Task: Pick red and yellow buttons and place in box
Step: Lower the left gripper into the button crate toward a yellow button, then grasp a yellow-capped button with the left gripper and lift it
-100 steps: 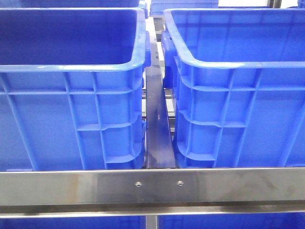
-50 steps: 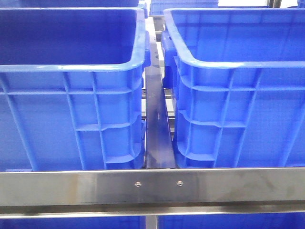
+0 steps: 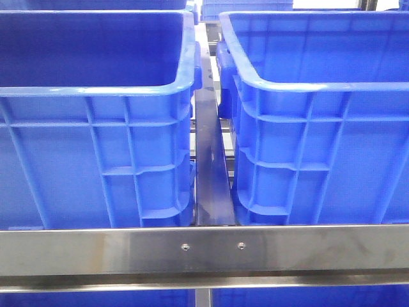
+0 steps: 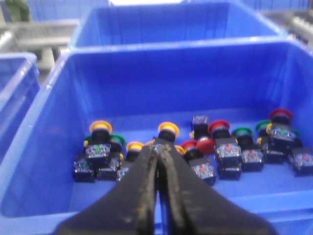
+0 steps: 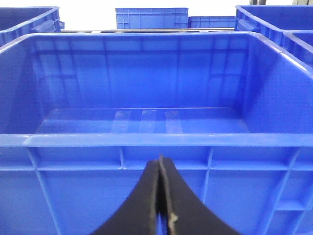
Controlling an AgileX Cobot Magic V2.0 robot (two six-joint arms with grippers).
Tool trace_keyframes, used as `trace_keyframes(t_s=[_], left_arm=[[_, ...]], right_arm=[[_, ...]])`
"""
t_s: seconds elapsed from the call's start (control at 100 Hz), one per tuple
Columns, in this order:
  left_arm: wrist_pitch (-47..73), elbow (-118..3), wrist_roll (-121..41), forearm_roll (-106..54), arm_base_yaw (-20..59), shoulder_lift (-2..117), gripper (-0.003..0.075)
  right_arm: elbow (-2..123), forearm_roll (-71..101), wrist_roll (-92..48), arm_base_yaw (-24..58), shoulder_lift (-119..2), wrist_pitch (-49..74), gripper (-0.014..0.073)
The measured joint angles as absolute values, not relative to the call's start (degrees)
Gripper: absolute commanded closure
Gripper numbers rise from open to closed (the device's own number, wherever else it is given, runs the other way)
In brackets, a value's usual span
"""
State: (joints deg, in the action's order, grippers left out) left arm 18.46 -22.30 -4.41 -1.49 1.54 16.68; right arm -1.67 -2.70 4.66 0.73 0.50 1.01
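Hovering at the near rim of the button bin (image 4: 54, 78), left gripper (image 4: 159, 152) pressed fully together, nothing between the fingers. Just beyond the tips, on the bin floor, a scatter of push buttons: yellow buttons (image 4: 168, 129) nearest the tips and toward one side, red buttons (image 4: 218, 127) a little further over, one more red cap (image 4: 281, 115) at the far end of the row, green buttons (image 4: 241, 131) mixed among them. None lifted, none gripped.

Sitting low before the outer wall of the receiving box (image 5: 156, 139), right gripper (image 5: 159, 164) likewise clamped tight and empty. Bare floor inside that box, no button of any colour visible there.

Seen from the front, only the two blue bins side by side on the rack surface (image 3: 204, 246), dark rail (image 3: 209, 166) between them, neither arm in sight, contents hidden by the near walls.

Judged from this: no visible progress yet. Nothing transferred, every red and yellow button apparently awaiting pickup. Left to do: opening the left gripper, dropping onto a yellow or red cap, lifting clear of the green neighbours, carrying across to the box, repeating for each remaining one.
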Motion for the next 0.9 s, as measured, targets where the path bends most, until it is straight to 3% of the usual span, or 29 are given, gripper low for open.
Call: trace_keyframes(t_s=[0.13, 0.24, 0.9], left_arm=[[19.01, -26.87, -4.32, -1.49, 1.54, 24.58, 0.0269], [19.01, -30.06, -4.32, -1.96, 1.54, 31.78, 0.0136], [39.57, -61.19, -6.59, -1.88, 1.54, 76.34, 0.0132]], right_arm=[[-1.67, -2.70, 4.66, 0.73, 0.50, 1.01, 0.0651], [-1.67, -2.70, 4.66, 0.73, 0.50, 1.01, 0.0651], [-1.67, -2.70, 4.66, 0.73, 0.50, 1.01, 0.0651]])
